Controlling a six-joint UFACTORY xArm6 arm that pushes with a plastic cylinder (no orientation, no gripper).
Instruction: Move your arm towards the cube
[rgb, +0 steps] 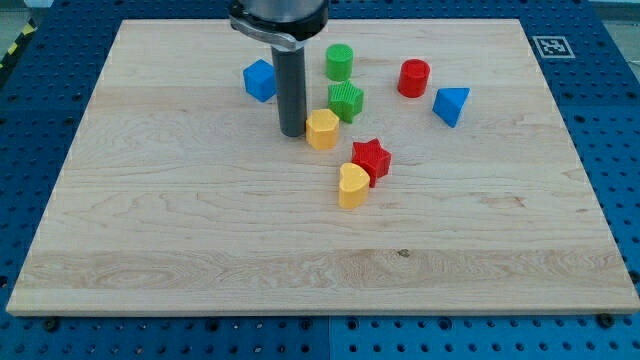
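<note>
The blue cube (260, 80) sits on the wooden board toward the view's top, left of centre. My tip (293, 133) rests on the board below and to the right of the cube, a short gap away. The tip stands right beside the left side of a yellow hexagonal block (322, 129); I cannot tell whether they touch. The dark rod rises from the tip to the view's top edge.
A green cylinder (340, 62) and a green star block (346, 100) lie right of the rod. A red star (372, 158) touches a yellow heart block (352, 185). A red cylinder (414, 77) and a blue triangular block (450, 105) lie further right.
</note>
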